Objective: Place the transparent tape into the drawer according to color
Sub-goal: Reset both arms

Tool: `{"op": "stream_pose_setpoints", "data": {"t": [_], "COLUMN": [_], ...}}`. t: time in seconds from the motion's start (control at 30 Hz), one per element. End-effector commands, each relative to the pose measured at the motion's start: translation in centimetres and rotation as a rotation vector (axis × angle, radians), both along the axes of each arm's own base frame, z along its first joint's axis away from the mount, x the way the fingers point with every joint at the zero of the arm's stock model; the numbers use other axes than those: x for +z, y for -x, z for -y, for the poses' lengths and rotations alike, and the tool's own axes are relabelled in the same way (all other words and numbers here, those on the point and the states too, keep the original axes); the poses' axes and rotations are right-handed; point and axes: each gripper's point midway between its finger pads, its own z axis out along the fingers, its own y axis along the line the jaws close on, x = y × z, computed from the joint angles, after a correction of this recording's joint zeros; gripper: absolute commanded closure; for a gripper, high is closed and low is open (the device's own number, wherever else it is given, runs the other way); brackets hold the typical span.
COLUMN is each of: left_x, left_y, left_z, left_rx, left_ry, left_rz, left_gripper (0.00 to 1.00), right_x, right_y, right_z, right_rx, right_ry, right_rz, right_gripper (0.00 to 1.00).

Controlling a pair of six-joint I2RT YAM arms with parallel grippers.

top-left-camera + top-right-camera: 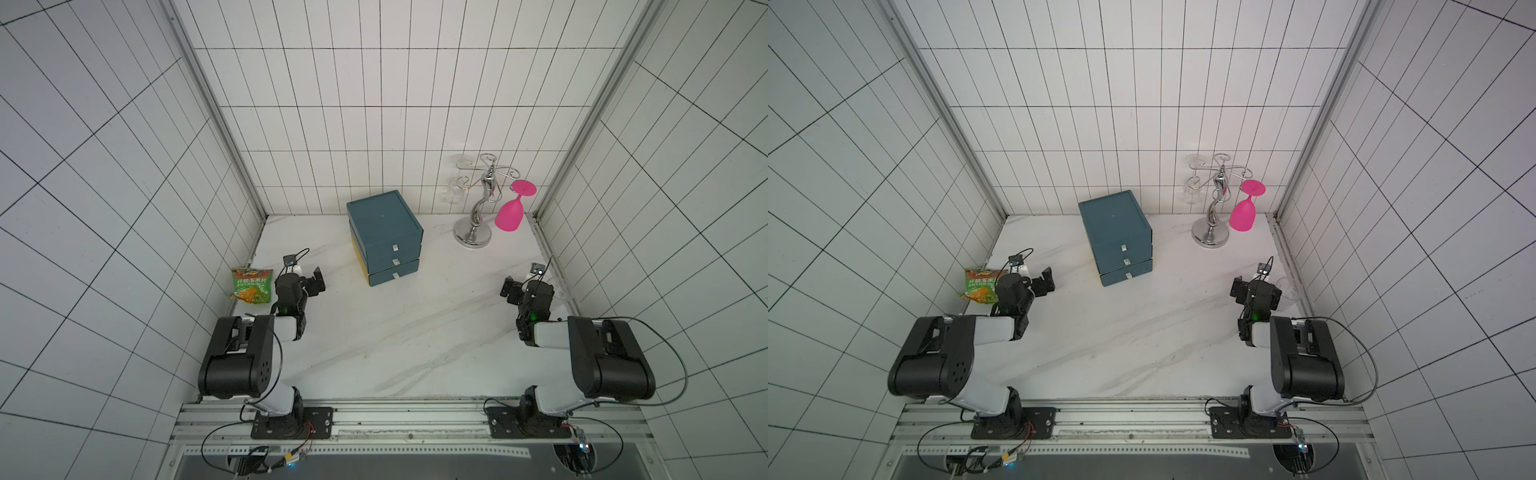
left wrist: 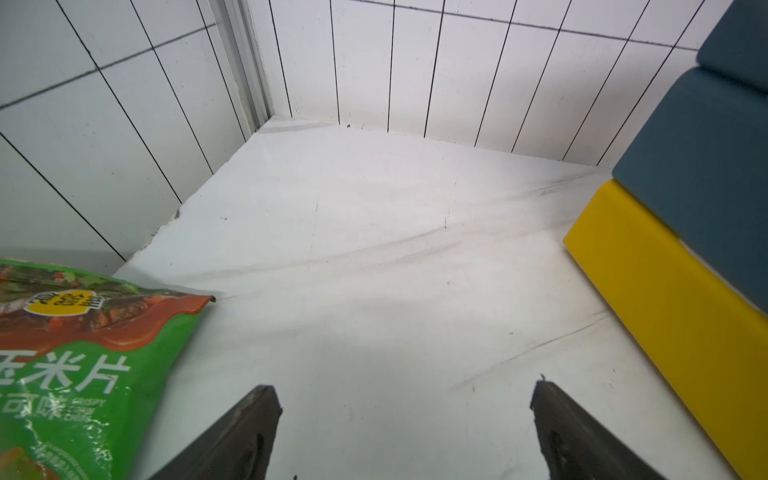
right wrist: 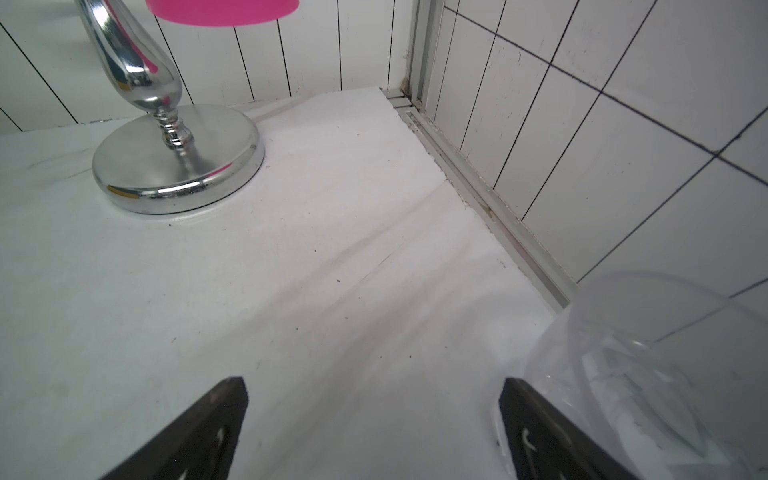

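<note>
**Mia:** What is the biggest thing?

**Ben:** The white table. Next come the two arms at its near edge. The left arm and the right arm are each bent up at the elbow and then reach low toward the back wall.

**Mia:** Where is the drawer?

**Ben:** The drawer stands upright in the middle, close to the back wall, and shows in both top views. Its three parts are stacked tall, and all three look pushed in. The little silver pulls face the arms, turned a bit toward the right arm. Its yellow side faces the left arm.

**Mia:** What else is there?

**Ben:** A silver stand in the far right corner, with a pink glass hanging upside down on it. A green snack bag lies by the left wall.

**Mia:** And the end effectors?

**Ben:** The left end effector is spread wide and has nothing in it, with the bag just beside it. The right end effector is spread wide too, with nothing in it. A clear cup lies on its side just beside one finger. I cannot tell if they touch.
</note>
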Motion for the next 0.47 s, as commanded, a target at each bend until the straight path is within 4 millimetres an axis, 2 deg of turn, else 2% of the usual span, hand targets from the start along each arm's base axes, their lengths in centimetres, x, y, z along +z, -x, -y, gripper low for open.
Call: {"op": "stream_pose_setpoints", "data": {"t": [0.0,0.1,0.2,0.43], "left_x": [2.52,2.21,2.41,2.29], "left_y": [-0.78,-0.78,-0.69,-0.75], "left_z": [-0.05,-0.11,-0.29,-0.32], "left_rx": [-0.004,0.011,0.068,0.065], "left_ry": [-0.01,-0.009,-0.05,-0.043], "left_rz": [0.111,0.057,0.073,0.064], "left_gripper": [0.01,0.02,0.02,0.02], "right_x": [1.25,1.2,1.18,1.14], "right_y": [-0.01,-0.24,-0.37,-0.44], "right_z": [0.35,0.19,0.11,0.09], "right_rx": [-0.059,-0.071,-0.07,-0.065], "right_ry": [0.032,0.049,0.052,0.045], "right_rz": [0.053,0.037,0.033,0.032], "right_gripper": [0.01,0.01,0.01,0.01]}}
